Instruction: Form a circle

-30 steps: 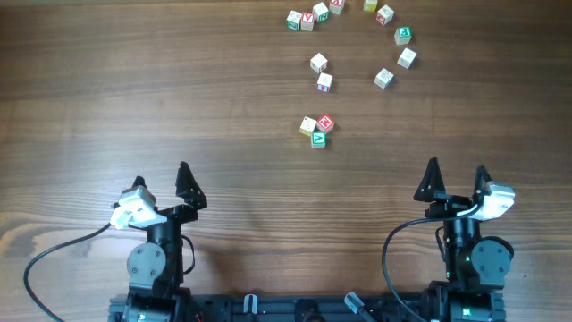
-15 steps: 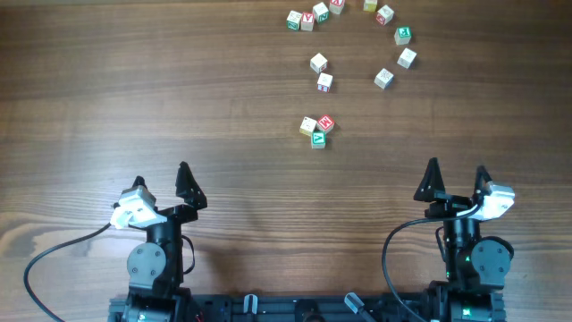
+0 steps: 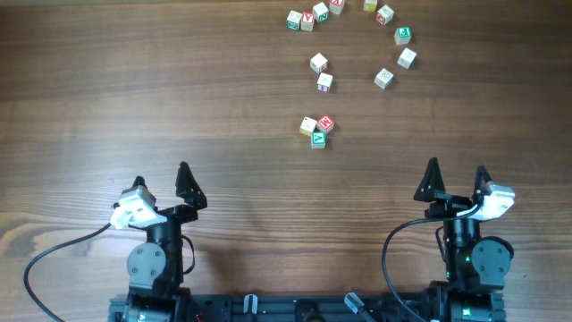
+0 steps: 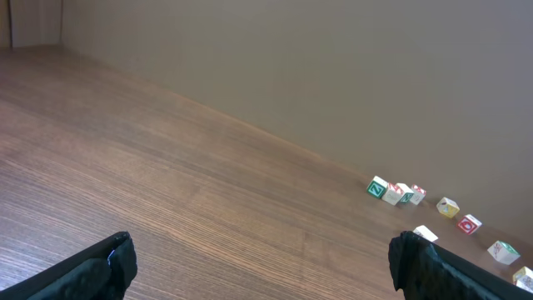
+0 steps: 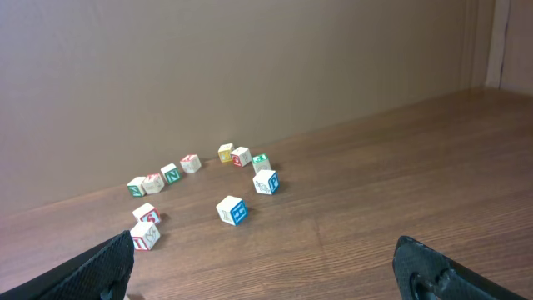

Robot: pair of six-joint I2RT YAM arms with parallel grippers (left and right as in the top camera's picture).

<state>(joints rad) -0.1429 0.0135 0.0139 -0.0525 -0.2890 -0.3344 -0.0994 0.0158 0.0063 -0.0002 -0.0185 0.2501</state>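
Small lettered cubes lie at the far side of the wooden table. Several form an arc (image 3: 385, 14) at the top edge, from the green-faced cube (image 3: 294, 19) round to a pale cube (image 3: 383, 79). Two white cubes (image 3: 318, 63) sit inside that arc, and a cluster of three (image 3: 318, 131) lies nearer me. My left gripper (image 3: 161, 174) and right gripper (image 3: 457, 168) hover near the front edge, both open and empty, far from the cubes. The right wrist view shows the arc (image 5: 241, 156) and a blue-faced cube (image 5: 232, 210) ahead of the right gripper (image 5: 265, 254). The left gripper (image 4: 262, 254) sees cubes (image 4: 393, 193) far right.
Bare wooden tabletop (image 3: 179, 89) stretches between the grippers and the cubes. A plain wall (image 4: 333, 67) rises behind the table's far edge. Cables (image 3: 54, 255) trail from each arm base at the front.
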